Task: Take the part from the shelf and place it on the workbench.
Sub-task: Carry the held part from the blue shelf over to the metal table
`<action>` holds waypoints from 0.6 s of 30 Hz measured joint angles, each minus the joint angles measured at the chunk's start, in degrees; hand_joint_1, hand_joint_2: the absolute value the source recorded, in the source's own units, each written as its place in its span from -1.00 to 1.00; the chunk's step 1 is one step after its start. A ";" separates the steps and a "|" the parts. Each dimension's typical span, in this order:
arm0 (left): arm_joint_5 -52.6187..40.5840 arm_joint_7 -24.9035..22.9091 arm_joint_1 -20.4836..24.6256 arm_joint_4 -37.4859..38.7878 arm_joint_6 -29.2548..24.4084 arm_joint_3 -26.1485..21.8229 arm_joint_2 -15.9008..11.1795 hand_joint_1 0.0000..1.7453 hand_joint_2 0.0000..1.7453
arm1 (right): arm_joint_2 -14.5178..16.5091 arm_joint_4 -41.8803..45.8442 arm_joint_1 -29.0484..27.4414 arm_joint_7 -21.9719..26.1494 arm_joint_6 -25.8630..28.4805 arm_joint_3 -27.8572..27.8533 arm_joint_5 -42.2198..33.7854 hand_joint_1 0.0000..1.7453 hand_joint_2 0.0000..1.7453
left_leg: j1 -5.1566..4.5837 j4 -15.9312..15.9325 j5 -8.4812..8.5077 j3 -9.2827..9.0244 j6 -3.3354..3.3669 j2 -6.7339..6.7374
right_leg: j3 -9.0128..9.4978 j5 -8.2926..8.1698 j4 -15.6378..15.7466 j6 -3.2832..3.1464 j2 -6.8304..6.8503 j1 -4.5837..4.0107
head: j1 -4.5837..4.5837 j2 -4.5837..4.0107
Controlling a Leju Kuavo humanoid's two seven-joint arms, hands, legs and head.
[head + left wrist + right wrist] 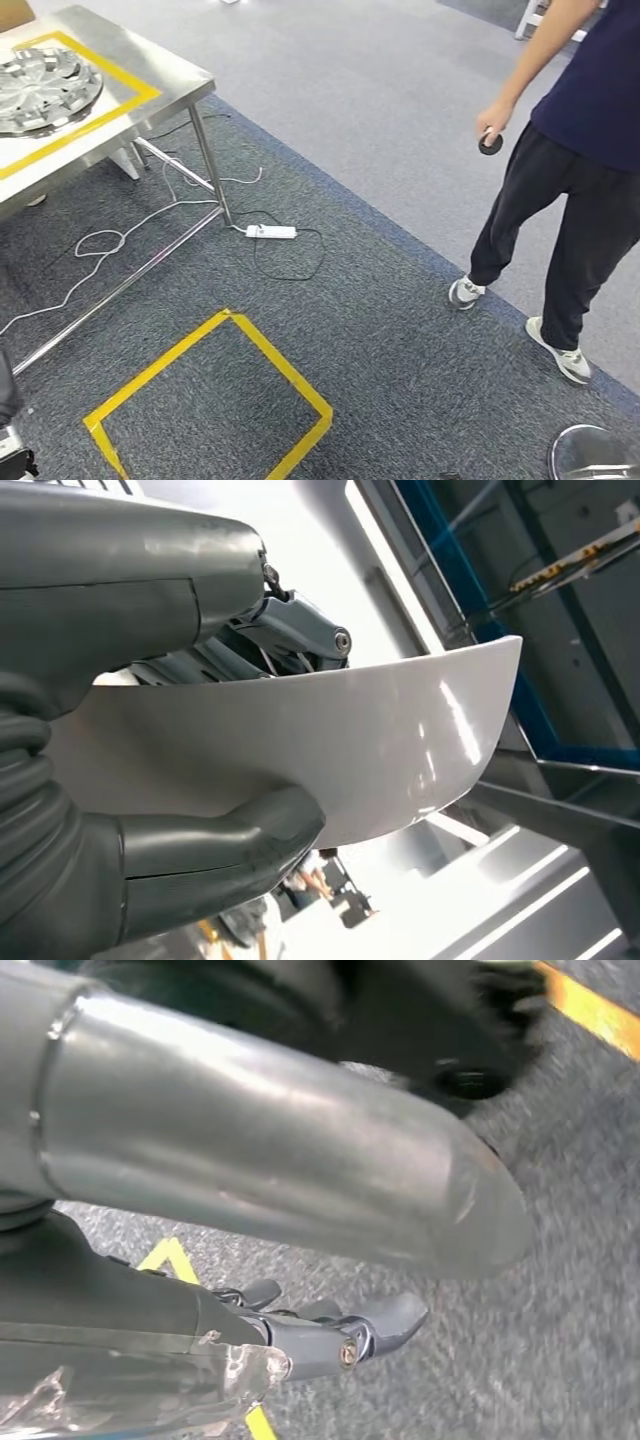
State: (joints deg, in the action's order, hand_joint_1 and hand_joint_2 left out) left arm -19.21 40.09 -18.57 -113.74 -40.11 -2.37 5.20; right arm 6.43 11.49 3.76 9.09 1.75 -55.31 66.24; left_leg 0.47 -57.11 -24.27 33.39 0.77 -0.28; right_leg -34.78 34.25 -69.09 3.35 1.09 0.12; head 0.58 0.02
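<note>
1. Your task's part (340, 750) is a white, glossy curved panel, and in the left wrist view you see it gripped in the left hand (226, 740): the thick grey thumb (226, 845) presses one face, the darker fingers (302, 635) lie across the opposite edge.
2. In the right wrist view, your right hand (317, 1335) has its dark fingers (385, 1320) extended side by side over the grey carpet. The hand's own thick grey thumb crosses the view above them.
3. In the head view, the stainless workbench (162, 85) stands at ten o'clock, its top outlined in yellow tape (124, 75), with a round silver machined disc (41, 90) lying inside the outline.
4. Under and beside the workbench, white cables (106, 245) trail over the grey carpet to a white power strip (270, 232) near the centre of the view.
5. A yellow tape square (226, 395) marks the carpet at six o'clock.
6. A person (581, 150) in a dark shirt and trousers stands at two o'clock, holding a small black round object (490, 144).
7. A shiny round rim (592, 452) shows at five o'clock.
</note>
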 joint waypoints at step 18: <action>-1.19 0.00 3.86 2.38 0.07 0.28 -2.20 1.00 1.00 | 0.89 0.01 0.65 1.08 -0.28 -0.34 -0.58 -1.00 -1.00 | 0.20 -15.78 -6.65 8.25 -3.43 -0.27 | 3.15 -8.25 11.68 -3.03 1.06 0.26 | 0.78 0.00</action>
State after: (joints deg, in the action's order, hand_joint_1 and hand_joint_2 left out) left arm -20.39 40.09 -14.71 -111.37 -40.04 -2.09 3.00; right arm 7.32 11.50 4.41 10.16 1.47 -55.65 65.66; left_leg 0.67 -72.90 -30.92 41.63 -2.66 -0.55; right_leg -31.63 26.00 -57.40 0.32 2.15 0.37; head 1.37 0.02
